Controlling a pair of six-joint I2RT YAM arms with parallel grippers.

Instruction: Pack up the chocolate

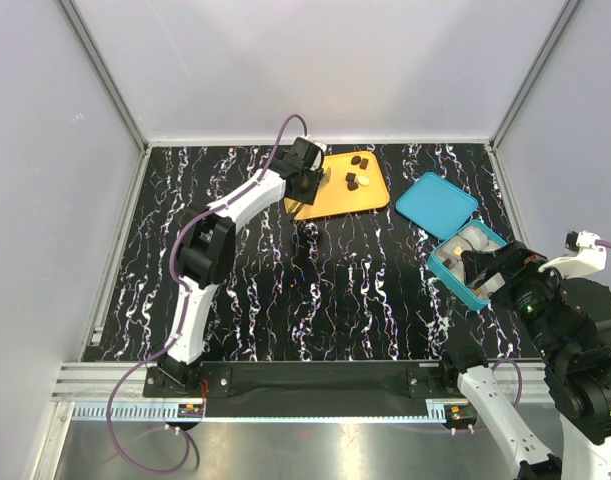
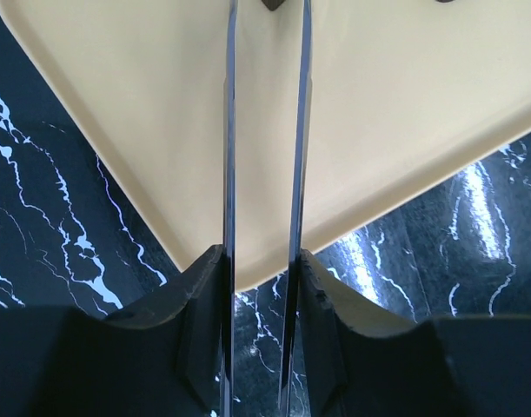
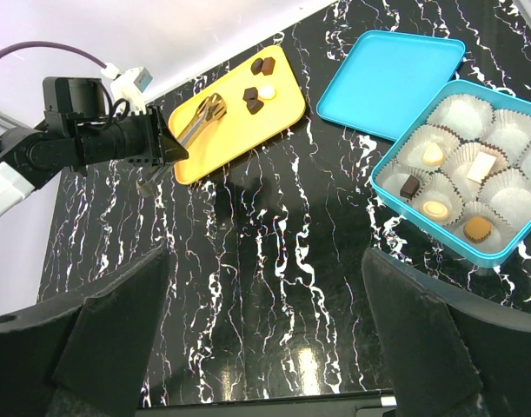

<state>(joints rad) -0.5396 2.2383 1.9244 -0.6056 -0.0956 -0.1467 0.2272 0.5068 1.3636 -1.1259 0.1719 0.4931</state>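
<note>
Several chocolate pieces lie on the orange tray (image 1: pixel 370 192): dark ones (image 1: pixel 356 160) and a cream-white one (image 1: pixel 363 181). My left gripper (image 1: pixel 307 176) hovers over the tray's left part, shut on a pair of metal tongs (image 2: pixel 229 130). The tong blades reach toward a dark piece (image 2: pixel 275 4) at the top edge of the left wrist view. The open teal box (image 3: pixel 395 200) holds several chocolates in paper cups, among them a dark one (image 3: pixel 410 185) and a cream one (image 3: pixel 433 155). My right gripper (image 3: pixel 265 347) is open and empty, high above the table.
The teal lid (image 1: pixel 437 203) lies flat next to the box on its far side. The tray sits at the back middle of the black marbled tabletop (image 1: pixel 315 290). White walls enclose the table on three sides.
</note>
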